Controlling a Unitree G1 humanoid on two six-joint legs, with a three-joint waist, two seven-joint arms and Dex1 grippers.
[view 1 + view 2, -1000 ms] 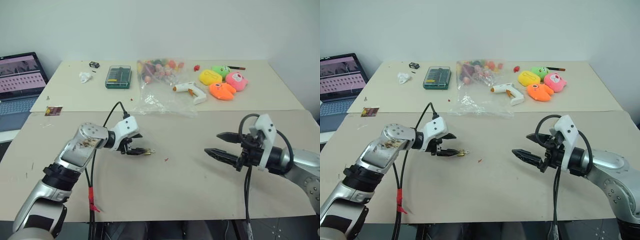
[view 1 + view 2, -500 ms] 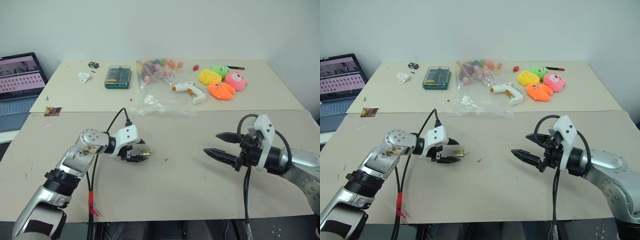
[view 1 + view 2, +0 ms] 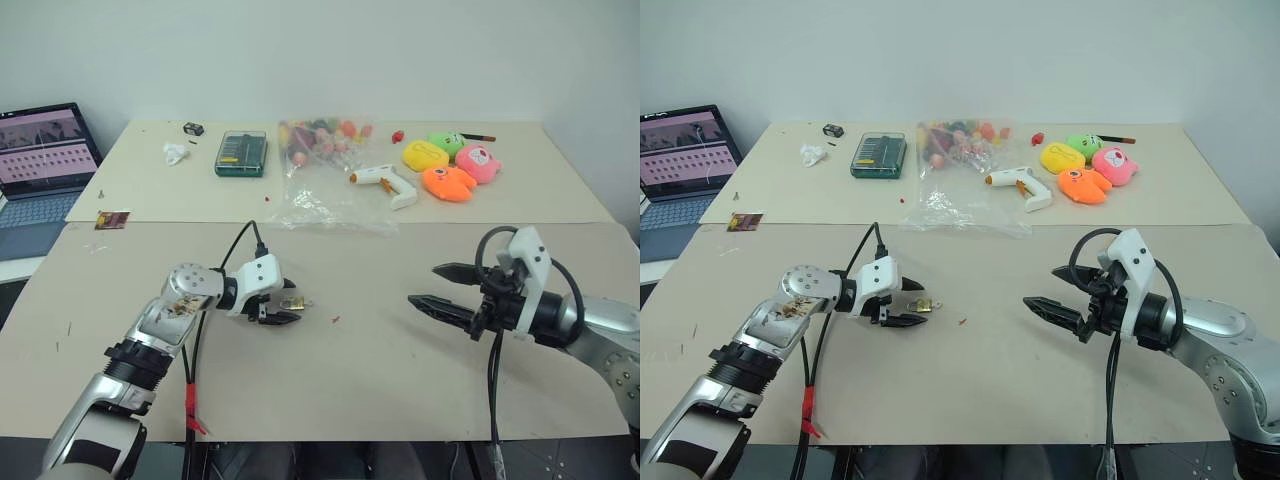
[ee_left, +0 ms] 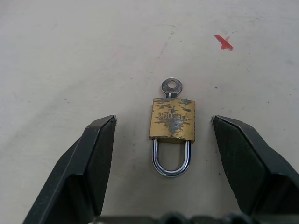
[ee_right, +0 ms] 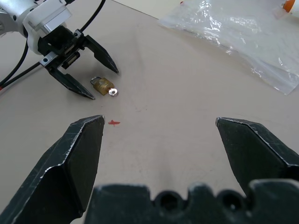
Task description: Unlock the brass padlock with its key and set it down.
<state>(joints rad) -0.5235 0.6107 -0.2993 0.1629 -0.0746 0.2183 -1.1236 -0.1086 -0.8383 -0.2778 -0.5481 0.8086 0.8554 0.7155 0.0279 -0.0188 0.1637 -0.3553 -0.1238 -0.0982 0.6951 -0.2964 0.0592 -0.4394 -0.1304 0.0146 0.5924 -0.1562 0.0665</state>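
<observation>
Now the small scuffed brass padlock (image 4: 172,121) with its thin silvery shackle is lying flat on the pale beige table (image 3: 380,370), with a little round-headed silver key (image 4: 171,87) sticking out of the end of its body opposite the shackle. From the left wrist view the shackle is looking seated in the body, though whether it is latched cannot be told. The left gripper (image 3: 285,307) is sitting low over the table with its two black fingers (image 4: 88,163) spread apart on either side of the padlock, touching neither it nor the key. A tiny red mark (image 4: 224,42) is showing on the table just past the key. Well apart to the right, the right gripper (image 3: 433,286) is hovering above the table with its jaws standing wide and holding nothing.
</observation>
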